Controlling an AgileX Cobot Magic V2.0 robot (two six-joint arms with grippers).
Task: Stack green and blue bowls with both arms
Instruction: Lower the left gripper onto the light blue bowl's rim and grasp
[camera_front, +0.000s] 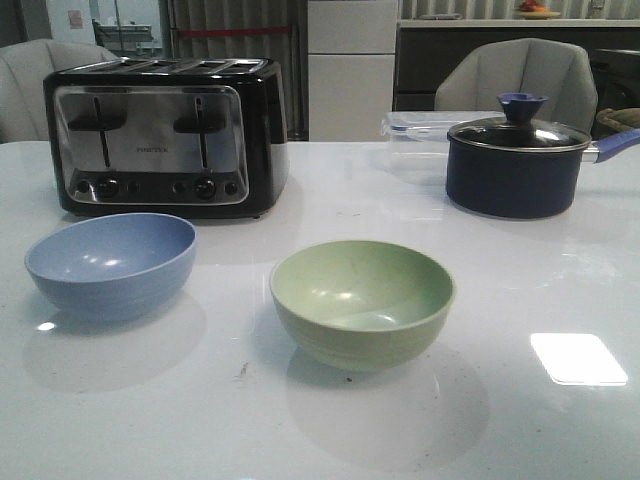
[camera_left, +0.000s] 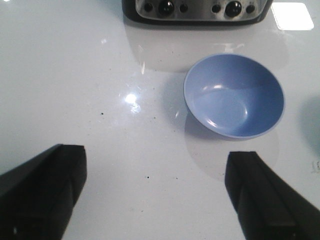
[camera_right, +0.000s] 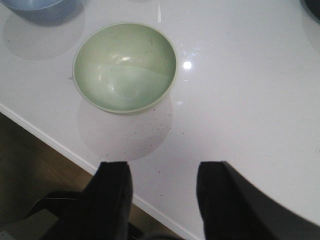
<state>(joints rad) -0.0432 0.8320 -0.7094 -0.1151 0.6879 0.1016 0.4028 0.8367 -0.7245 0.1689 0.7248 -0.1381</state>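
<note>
With both sets of fingers empty, the left spread wide and the right partly open, I'd bring my left gripper (camera_left: 155, 200) over the pale blue matte bowl (camera_front: 110, 263), at nine o'clock of the sage-green matte bowl (camera_front: 362, 302) on the white desk (camera_front: 520, 420), gripping its rim squarely.

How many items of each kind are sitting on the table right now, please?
Bowls: 2, a blue bowl and a green bowl
Toasters: 1, toaster
Pots: 1, lidded pot
Plastic containers: 1, clear container
Total: 5
</note>
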